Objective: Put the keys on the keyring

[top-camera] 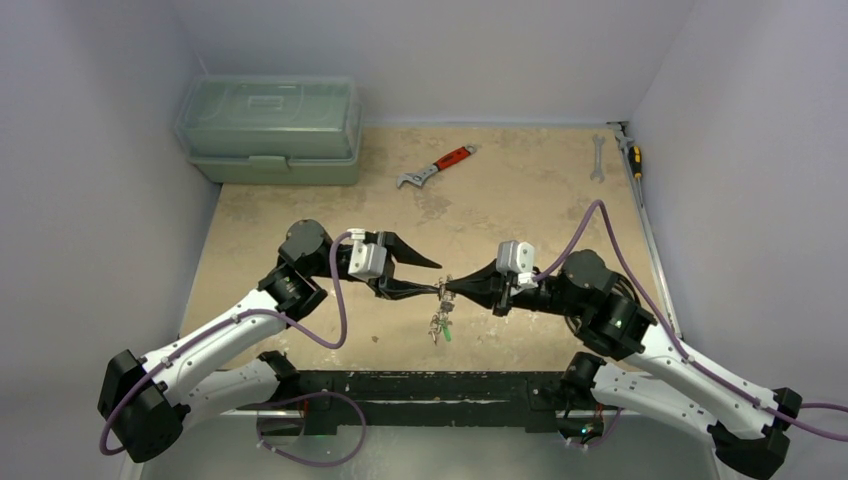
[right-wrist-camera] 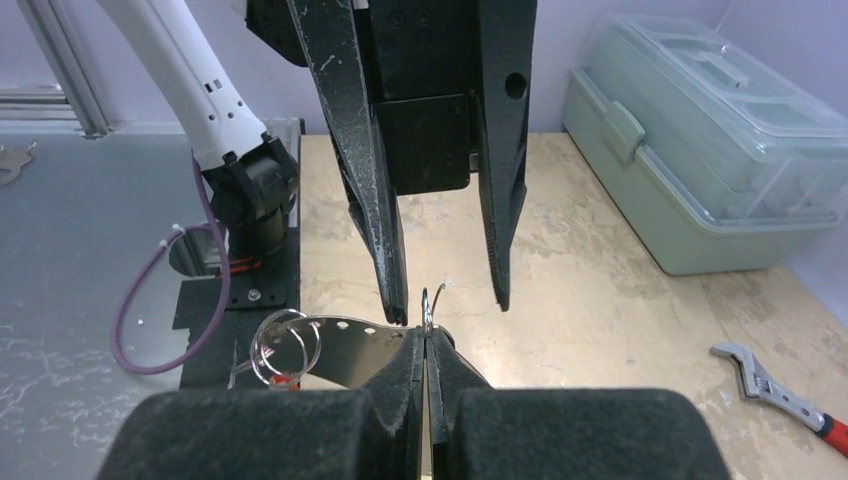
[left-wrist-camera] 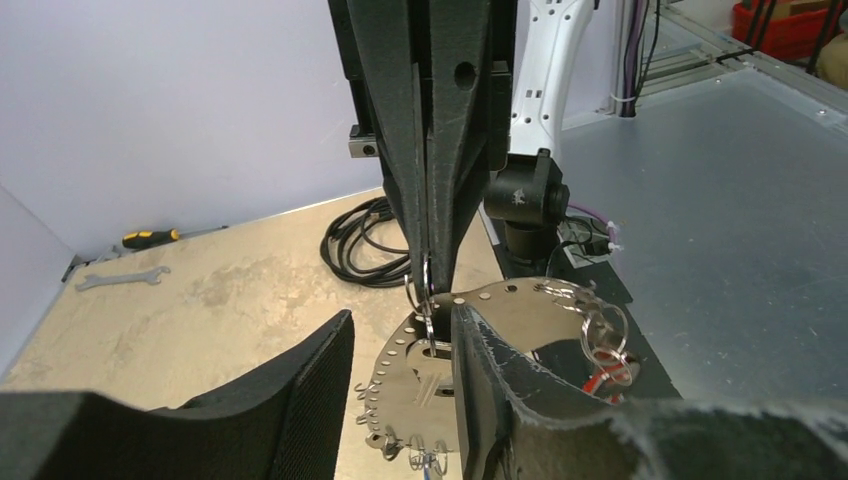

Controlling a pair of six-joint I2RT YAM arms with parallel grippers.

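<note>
My right gripper (right-wrist-camera: 428,340) has its jaws pressed together on a small wire split ring (right-wrist-camera: 427,303), which juts out of the tips. Facing it tip to tip, my left gripper (right-wrist-camera: 450,305) has its jaws apart, one finger on either side of that ring and neither clearly touching it. Just under the meeting point lies the keyring (right-wrist-camera: 345,350), a curved silvery band punched with a row of holes. The pinched ring appears to pass through its edge. The keys (top-camera: 440,325) hang in a cluster off the band, beneath both sets of tips, with a red tag (left-wrist-camera: 603,378) among them on the side towards my bases.

The step in hand looks like a handover from my right gripper to my left. To do it well, I judge, the right clamp should hold firm without twisting. The left jaws should close low on the band, hard beside the right tips, so the keyring passes securely from right to left. The band's long axis seems to run crosswise to my two grippers, its free end pointing back to my bases.
</note>
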